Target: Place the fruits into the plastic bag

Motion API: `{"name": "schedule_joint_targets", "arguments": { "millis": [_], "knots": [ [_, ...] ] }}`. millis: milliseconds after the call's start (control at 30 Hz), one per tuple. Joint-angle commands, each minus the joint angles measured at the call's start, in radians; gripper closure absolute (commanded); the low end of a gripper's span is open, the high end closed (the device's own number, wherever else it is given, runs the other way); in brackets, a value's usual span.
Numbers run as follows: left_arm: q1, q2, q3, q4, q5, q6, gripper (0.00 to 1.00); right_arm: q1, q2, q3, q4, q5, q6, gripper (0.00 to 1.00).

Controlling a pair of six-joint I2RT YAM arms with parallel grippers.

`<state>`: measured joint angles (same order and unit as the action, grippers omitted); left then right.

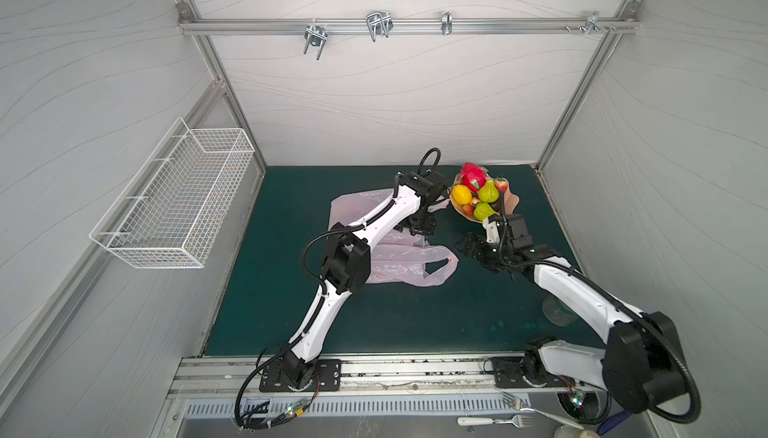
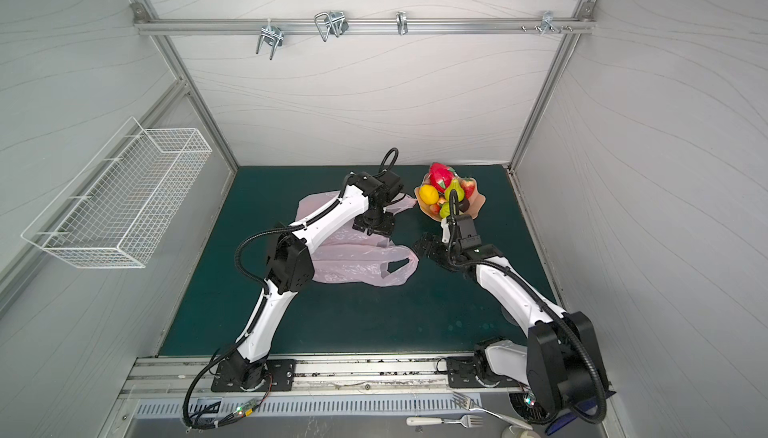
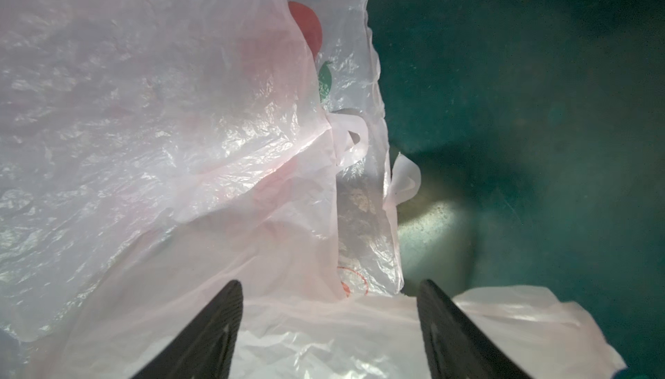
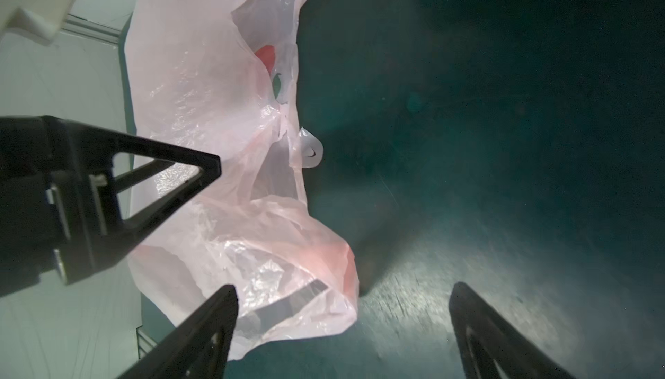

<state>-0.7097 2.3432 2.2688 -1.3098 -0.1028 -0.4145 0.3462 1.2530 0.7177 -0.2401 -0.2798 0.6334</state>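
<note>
Pink plastic bag flat at centre of green mat, right gripper at bag's 3 o'clock, jaws apart, empty, left gripper over bag's 1 o'clock edge, jaws apart, empty, fruits heaped on plate at mat's 1 o'clock.

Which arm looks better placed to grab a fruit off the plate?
Probably the right: the right gripper hangs open beside the plate of fruits, while the left gripper hovers open over the plastic bag, handier for holding it.

White-shelled arms with black joints (ribbed black cables alongside) mounted on bolted black baseplates.
</note>
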Motion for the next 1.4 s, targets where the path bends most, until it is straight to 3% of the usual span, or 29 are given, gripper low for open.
{"name": "schedule_joint_targets", "arguments": {
  "millis": [0, 133, 267, 400, 667, 833, 1100, 1367],
  "knots": [
    [-0.004, 0.038, -0.003, 0.002, -0.027, 0.012, 0.21, -0.006, 0.054, -0.031, 0.169, -0.062, -0.040, 0.08],
    [-0.005, 0.077, 0.011, -0.014, -0.036, 0.023, 0.21, -0.006, 0.111, -0.074, 0.303, -0.123, -0.030, 0.11],
    [-0.005, 0.087, -0.013, -0.031, -0.054, 0.026, 0.22, 0.004, 0.140, -0.118, 0.400, -0.190, -0.006, 0.24],
    [-0.004, 0.060, -0.063, -0.021, -0.076, 0.025, 0.22, 0.061, 0.087, -0.163, 0.419, -0.196, -0.020, 0.43],
    [-0.005, -0.023, -0.195, 0.001, -0.090, 0.021, 0.24, 0.198, -0.068, -0.233, 0.352, -0.180, -0.088, 0.56],
    [-0.015, -0.070, -0.285, -0.003, -0.119, 0.039, 0.27, 0.282, -0.131, -0.263, 0.324, -0.149, -0.128, 0.59],
    [-0.018, -0.116, -0.352, -0.026, -0.206, 0.078, 0.35, 0.286, -0.148, -0.279, 0.339, -0.144, -0.123, 0.60],
    [-0.021, -0.119, -0.394, -0.020, -0.233, 0.101, 0.56, 0.281, -0.186, -0.270, 0.327, -0.129, -0.120, 0.61]
  ]
}}
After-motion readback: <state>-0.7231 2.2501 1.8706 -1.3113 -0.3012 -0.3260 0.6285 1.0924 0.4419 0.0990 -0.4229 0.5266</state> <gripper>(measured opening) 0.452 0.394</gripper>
